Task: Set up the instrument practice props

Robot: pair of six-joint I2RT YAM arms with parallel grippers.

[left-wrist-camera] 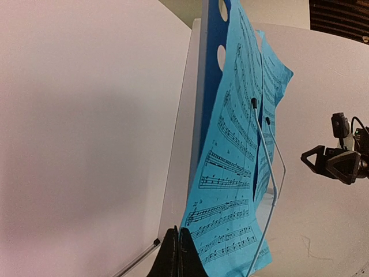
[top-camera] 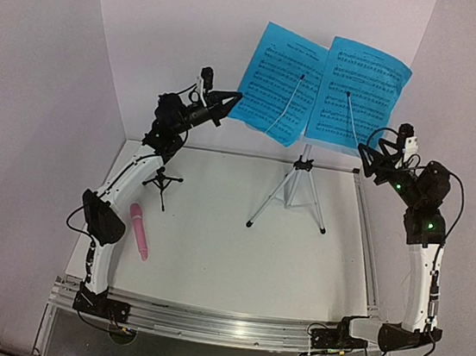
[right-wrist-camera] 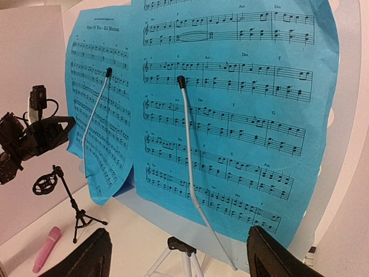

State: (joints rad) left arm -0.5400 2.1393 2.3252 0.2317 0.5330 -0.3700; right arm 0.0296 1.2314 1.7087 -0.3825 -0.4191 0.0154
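Observation:
The pale blue music stand (top-camera: 294,185) stands on its silver tripod mid-table, with two blue sheet-music pages on it, the left page (top-camera: 281,75) and the right page (top-camera: 361,93), each under a wire arm. My left gripper (top-camera: 233,100) is shut, its tips (left-wrist-camera: 179,231) against the left page's (left-wrist-camera: 230,173) lower left edge; I cannot tell whether paper is pinched. My right gripper (top-camera: 373,153) is open and empty, facing the right page (right-wrist-camera: 230,115) from close by. The pink microphone (top-camera: 139,231) lies flat near the small black mic holder (top-camera: 163,182).
White walls close in the table at the back and both sides. A metal rail (top-camera: 220,323) runs along the near edge between the arm bases. The stand's tripod legs (right-wrist-camera: 181,245) spread over the middle of the table.

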